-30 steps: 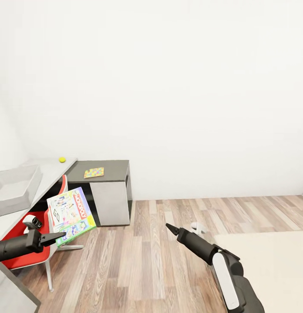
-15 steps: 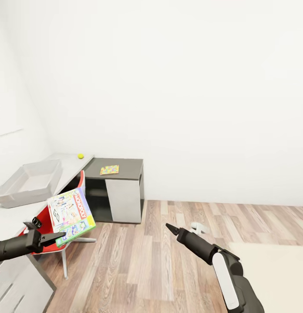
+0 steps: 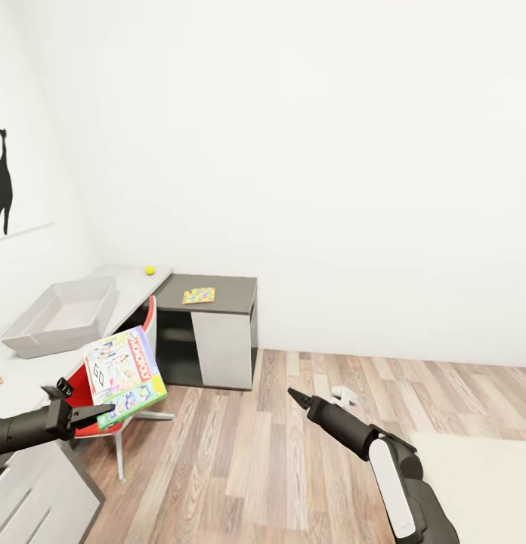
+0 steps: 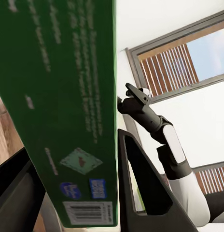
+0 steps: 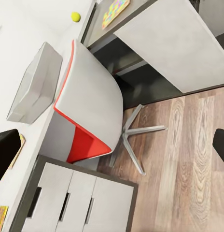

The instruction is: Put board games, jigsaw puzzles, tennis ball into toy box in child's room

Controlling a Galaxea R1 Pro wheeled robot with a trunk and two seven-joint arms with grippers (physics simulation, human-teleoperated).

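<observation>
The step in hand is carrying: the left tool is clenched on the lower edge of the Monopoly box, its two dark fingers pressed on either face of the green underside in the left wrist view. The box is held in the air in front of the red chair, short of the toy box, which sits on the desk.

My judgement is that the next move calls for closing on the desk, lifting the game above the rim and laying it flatter so it drops inside.

The box stands almost upright, its printed face turned toward the head camera; its long axis rises from the tool, tilted slightly toward the toy box.

The tennis ball lies on the desk just beyond the toy box. One jigsaw puzzle rests on the dark side cabinet past it.

The right tool is open, grasping nothing.
</observation>
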